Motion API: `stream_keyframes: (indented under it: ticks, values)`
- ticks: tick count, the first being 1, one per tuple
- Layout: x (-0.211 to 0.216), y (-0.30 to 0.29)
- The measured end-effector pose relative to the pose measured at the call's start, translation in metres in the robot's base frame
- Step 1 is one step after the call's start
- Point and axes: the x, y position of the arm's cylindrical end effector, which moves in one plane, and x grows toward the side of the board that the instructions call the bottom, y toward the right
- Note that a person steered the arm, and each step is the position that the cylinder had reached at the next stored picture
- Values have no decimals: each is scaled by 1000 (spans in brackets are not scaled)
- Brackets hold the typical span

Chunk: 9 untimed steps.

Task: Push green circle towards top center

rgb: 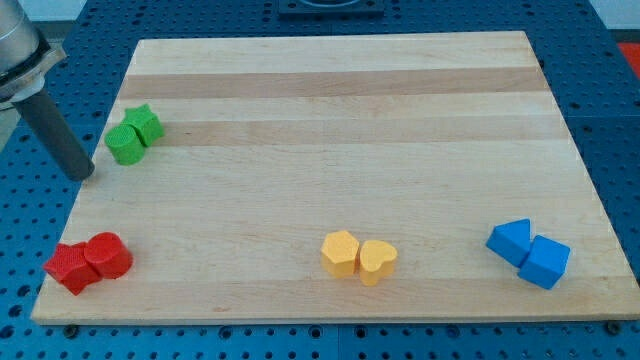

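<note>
On the board, 2 touching blocks, the green circle and the green star, are placed near the left edge, with my tip set just left of them at that edge. The red pair is found in the bottom left corner, the yellow pair along the bottom edge, and the blue pair in the bottom right corner.

My tip is dark grey. Just beside it sit the green circle and a green star. Farther off are a red pair, then a yellow pair, and farthest a blue pair. The board is pale striped wood on a blue perforated table.
</note>
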Motion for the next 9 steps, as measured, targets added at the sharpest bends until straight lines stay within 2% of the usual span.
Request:
stream_keyframes:
  ticks: [1,2,3,4,6,8,9]
  values:
    - [23,0]
    - [12,0]
    - [-29,14]
    - [-40,26]
    - [-31,33]
    - [-55,98]
    - [-68,171]
